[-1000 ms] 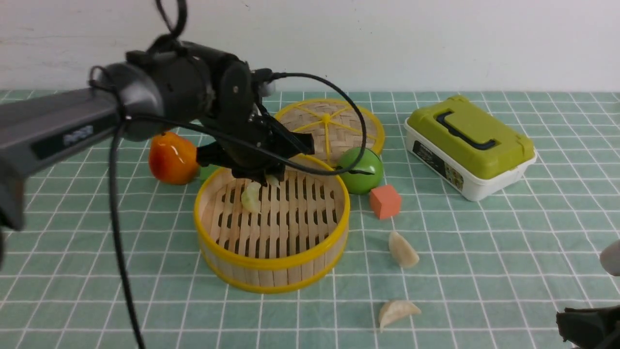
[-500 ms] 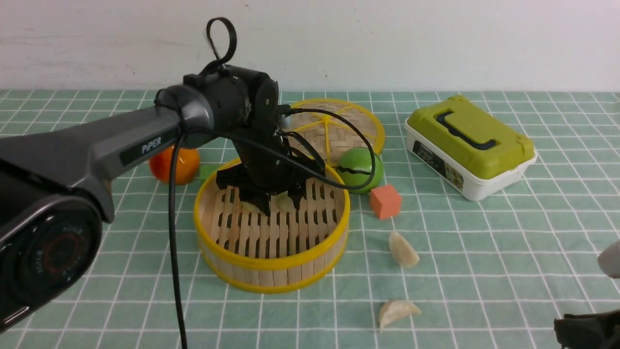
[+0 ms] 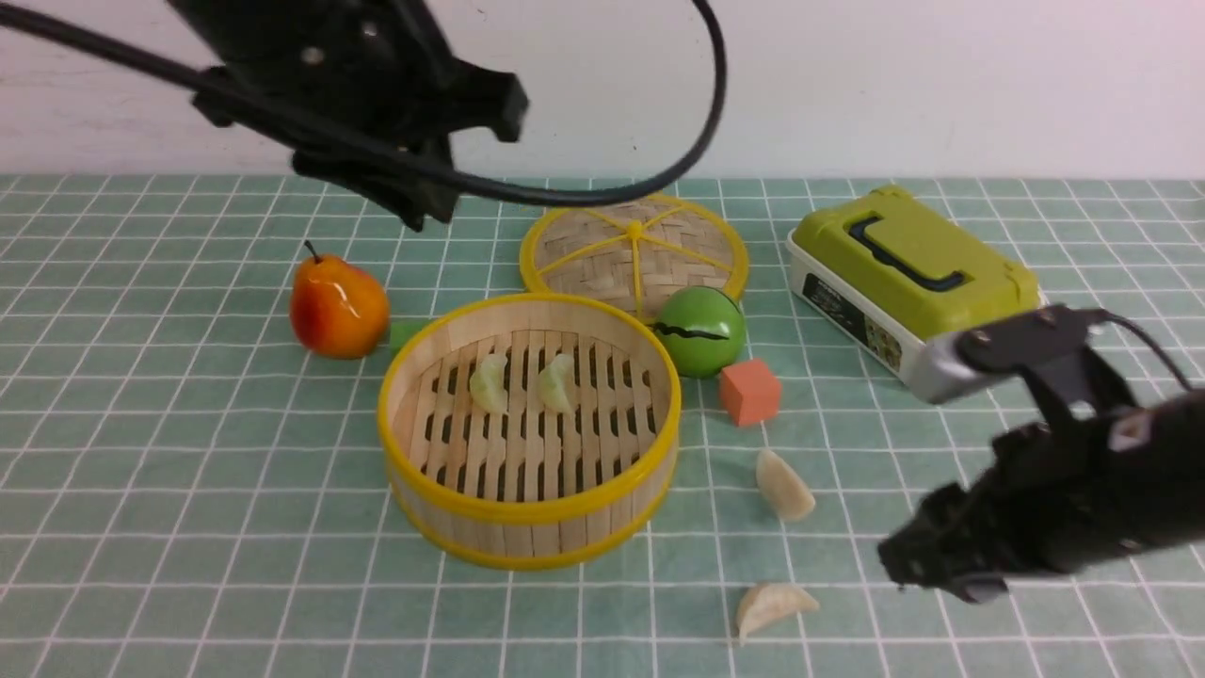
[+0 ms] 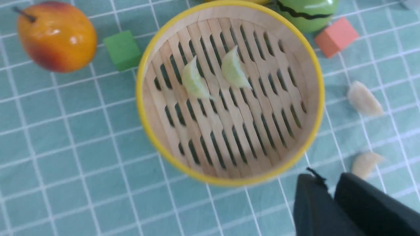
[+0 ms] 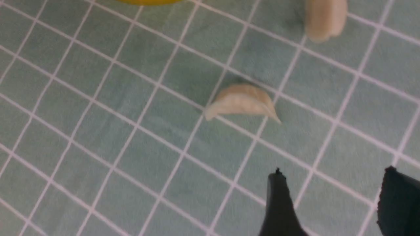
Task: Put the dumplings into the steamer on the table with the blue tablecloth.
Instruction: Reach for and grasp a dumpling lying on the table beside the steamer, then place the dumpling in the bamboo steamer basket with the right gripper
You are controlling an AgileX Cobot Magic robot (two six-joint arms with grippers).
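The steamer (image 3: 527, 557) stands mid-table on the blue tablecloth (image 3: 188, 490). Two greenish dumplings (image 3: 488, 381) (image 3: 557, 381) lie side by side on its slats, also visible as dumplings (image 4: 194, 80) (image 4: 233, 69) in the left wrist view. To its right, two cream dumplings (image 3: 783, 485) (image 3: 770, 605) rest on the cloth. My left gripper (image 4: 326, 178) hangs high above the front left, its fingers close together and empty. My right gripper (image 5: 334, 170) is open low over the cloth, just right of the nearest dumpling (image 5: 242, 101), not touching it.
A pear (image 3: 337, 306) and a small green cube (image 3: 407, 331) sit left behind the steamer. The woven lid (image 3: 633, 243), a green ball (image 3: 701, 330) and an orange-red cube (image 3: 749, 391) are behind right. A green-lidded box (image 3: 908, 282) stands far right.
My left gripper rose out of the steamer to the front left, leaving a second dumpling inside, and closed. My right arm swung in from the lower right and opened.
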